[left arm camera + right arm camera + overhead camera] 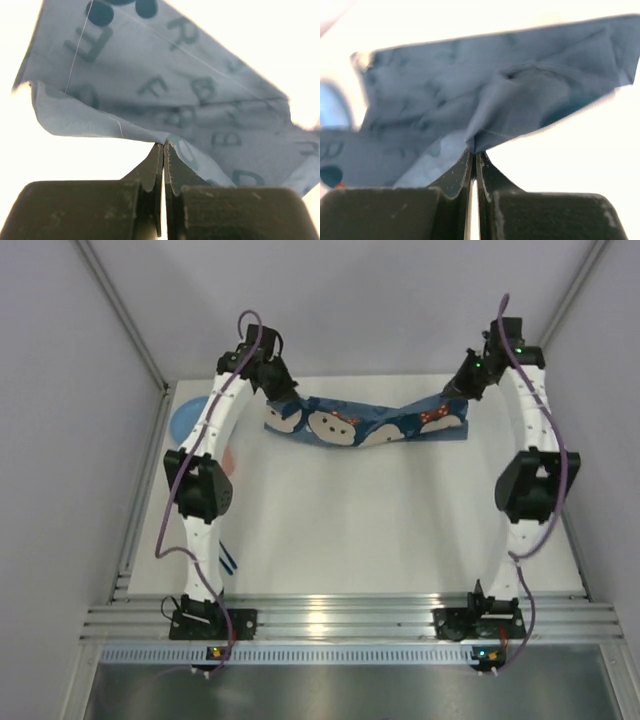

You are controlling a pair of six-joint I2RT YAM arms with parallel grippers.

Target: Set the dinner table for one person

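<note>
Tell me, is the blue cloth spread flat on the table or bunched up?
Not flat. The left fingers and right fingers each pinch one end of the cloth, which sags and creases between them.

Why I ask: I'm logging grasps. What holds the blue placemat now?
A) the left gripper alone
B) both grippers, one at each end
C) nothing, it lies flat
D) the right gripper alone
B: the left gripper and right gripper are each shut on a pinch of the placemat.

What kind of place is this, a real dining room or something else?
Probably a robot test cell, not a home: plain panel walls box in the white table, an aluminium rail carries the arms, and the left gripper and right gripper pinch a blue placemat.
</note>
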